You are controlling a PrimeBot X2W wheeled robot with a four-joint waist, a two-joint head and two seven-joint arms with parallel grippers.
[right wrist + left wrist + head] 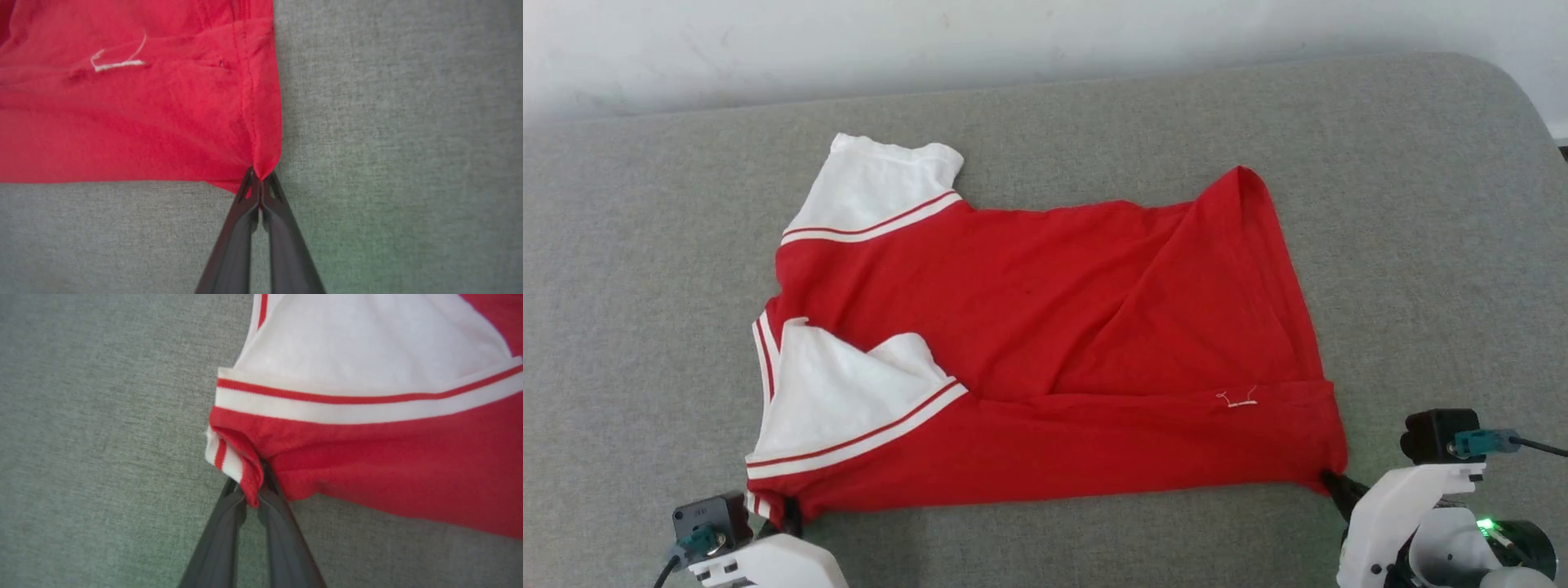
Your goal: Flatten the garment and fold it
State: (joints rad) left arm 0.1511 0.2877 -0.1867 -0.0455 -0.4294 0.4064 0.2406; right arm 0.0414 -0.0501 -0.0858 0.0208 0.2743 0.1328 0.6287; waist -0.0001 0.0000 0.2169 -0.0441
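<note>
Grey fabric surface (1045, 122), white wall (931, 41) — left fingers (220, 539) and right fingers (233, 245) pinch garment (1029, 310) corners.

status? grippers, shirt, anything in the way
Left gripper shut on garment, sleeve-end corner. Right gripper shut on hem corner. Garment creased, lying on grey surface. Nothing in the way.

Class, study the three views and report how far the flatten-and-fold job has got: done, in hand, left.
Done: the garment lies spread on the grey surface. In hand: the left gripper pinches its near sleeve-end corner and the right gripper its near hem corner. Left: a diagonal crease near the hem and the turned-over near sleeve need smoothing; folding looks unfinished.
</note>
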